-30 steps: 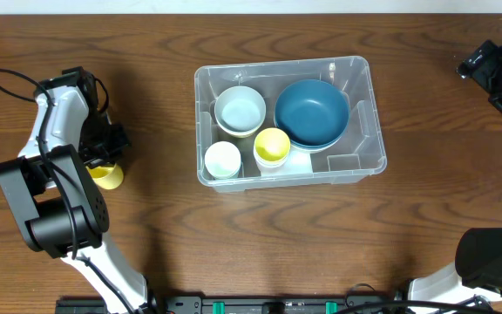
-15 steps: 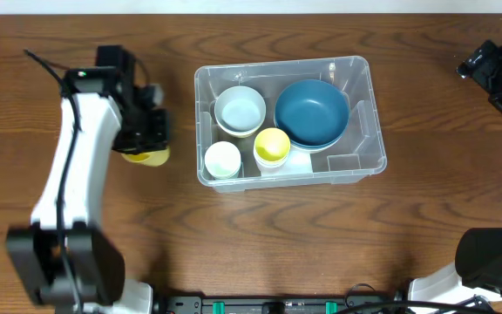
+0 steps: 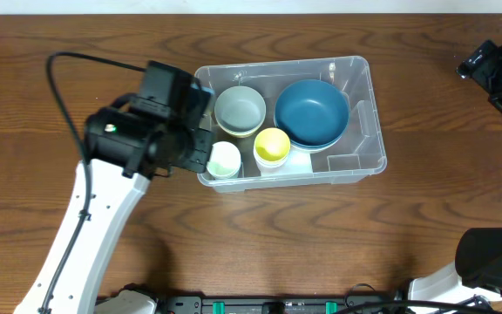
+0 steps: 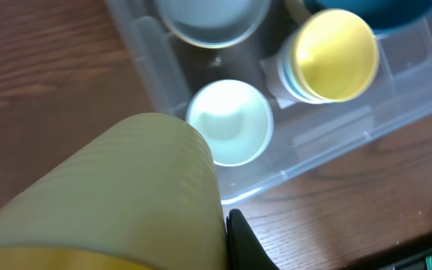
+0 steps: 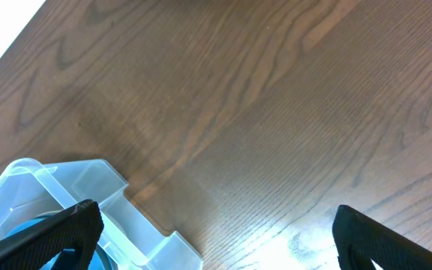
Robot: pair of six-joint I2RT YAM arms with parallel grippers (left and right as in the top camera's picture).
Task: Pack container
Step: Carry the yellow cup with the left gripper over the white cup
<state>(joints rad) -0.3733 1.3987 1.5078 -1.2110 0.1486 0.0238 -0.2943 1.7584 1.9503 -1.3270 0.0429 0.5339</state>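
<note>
The clear container (image 3: 362, 112) sits mid-table. It holds a blue bowl (image 3: 311, 112), a grey bowl (image 3: 240, 109), a yellow cup (image 3: 272, 144) and a white cup (image 3: 224, 160). My left gripper (image 3: 190, 131) hangs over the container's left wall. It is shut on a yellow cup (image 4: 118, 202), which fills the lower left of the left wrist view, below the white cup (image 4: 229, 122); the overhead view hides the held cup. My right gripper (image 3: 495, 71) is open and empty at the far right, with its fingertips (image 5: 58, 232) wide apart over bare table near the container's corner (image 5: 88, 195).
A black cable (image 3: 68, 78) loops off the left arm above the table. The container (image 4: 328, 142) has a small moulded pocket at its front right (image 3: 345, 162). Wood table surrounds the bin on all sides.
My left arm has swung right from the table's left side to the container's left edge, carrying the yellow cup. The right arm has not moved.
</note>
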